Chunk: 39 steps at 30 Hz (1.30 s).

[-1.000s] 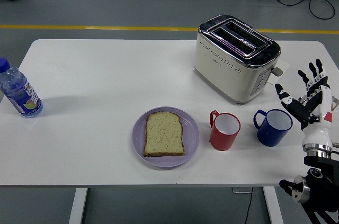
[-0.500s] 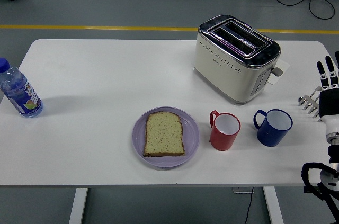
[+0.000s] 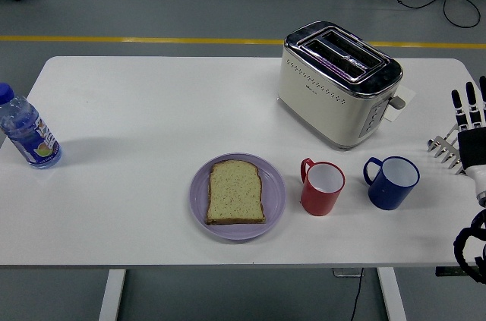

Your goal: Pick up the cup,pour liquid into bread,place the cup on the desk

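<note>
Two cups on the table [image 3: 137, 108], one red [image 3: 323, 188], one blue [image 3: 392, 182]. Both are glossy cylinders with loop handles turned left; the red has a white inside, and both look empty from here. They stand side by side near the front edge, apart from each other.

One plate [image 3: 275, 198], round, lilac, smooth. One bread slice [image 3: 235, 192] lies flat on it, square with a domed top, brown crust, speckled crumb. The plate is just left of the red cup.

One toaster [image 3: 338, 83], cream body, chrome top, two slots, behind the cups.

One bottle [image 3: 26, 130], clear plastic, blue cap, printed label, at the far left edge.

My right hand [image 3: 469, 135] is at the right edge, well right of the blue cup. Fingers straight and spread upward, black at the tips, holding nothing. It touches neither cup.
</note>
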Available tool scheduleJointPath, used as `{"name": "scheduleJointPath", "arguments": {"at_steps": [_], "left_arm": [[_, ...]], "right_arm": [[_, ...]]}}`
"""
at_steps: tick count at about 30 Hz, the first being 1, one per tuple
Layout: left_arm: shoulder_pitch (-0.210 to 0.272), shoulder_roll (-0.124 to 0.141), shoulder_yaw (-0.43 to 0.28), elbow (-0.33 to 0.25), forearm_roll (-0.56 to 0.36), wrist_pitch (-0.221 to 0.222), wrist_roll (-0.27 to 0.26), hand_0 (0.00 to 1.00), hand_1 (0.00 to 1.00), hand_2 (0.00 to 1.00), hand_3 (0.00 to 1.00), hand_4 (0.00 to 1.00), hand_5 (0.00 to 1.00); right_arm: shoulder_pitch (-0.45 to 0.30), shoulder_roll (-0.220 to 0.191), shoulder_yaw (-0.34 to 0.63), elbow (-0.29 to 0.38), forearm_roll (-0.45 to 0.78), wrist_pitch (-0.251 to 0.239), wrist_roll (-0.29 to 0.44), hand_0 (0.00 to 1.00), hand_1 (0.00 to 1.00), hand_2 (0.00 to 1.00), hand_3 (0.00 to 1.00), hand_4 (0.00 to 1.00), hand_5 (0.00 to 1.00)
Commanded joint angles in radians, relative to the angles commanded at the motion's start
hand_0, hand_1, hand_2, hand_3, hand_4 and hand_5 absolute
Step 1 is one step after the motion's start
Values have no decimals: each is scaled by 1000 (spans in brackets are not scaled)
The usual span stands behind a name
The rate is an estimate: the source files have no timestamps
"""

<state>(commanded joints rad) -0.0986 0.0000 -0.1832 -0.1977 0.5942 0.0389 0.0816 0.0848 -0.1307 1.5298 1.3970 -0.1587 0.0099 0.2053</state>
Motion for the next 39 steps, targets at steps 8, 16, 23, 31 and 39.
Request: {"name": "scheduleJointPath", "arguments": {"at_steps": [8,16,23,31,39], "left_arm": [[3,0,4,1,0,0,0,637,646,656,546,320,843],[8,0,11,1,-3,0,0,636,646,656,547,321,844],[11,0,17,2,-4,1,0,636,646,656,547,321,844],[12,0,20,2,-4,0,1,637,646,656,546,321,842],[8,0,12,1,0,0,1,637,646,656,548,320,841]], "right_arm": [[-5,0,22,-20,16,-53,-80,719,630,665,640,637,311],[-12,1,19,-24,40,-83,-68,702,621,663,638,635,313],[-14,2,13,-26,49,-80,-69,690,611,663,636,628,293],[-17,5,19,-32,69,-88,-62,692,610,661,635,626,291],[-14,6,21,-35,76,-96,-55,696,612,663,635,625,289]]}}
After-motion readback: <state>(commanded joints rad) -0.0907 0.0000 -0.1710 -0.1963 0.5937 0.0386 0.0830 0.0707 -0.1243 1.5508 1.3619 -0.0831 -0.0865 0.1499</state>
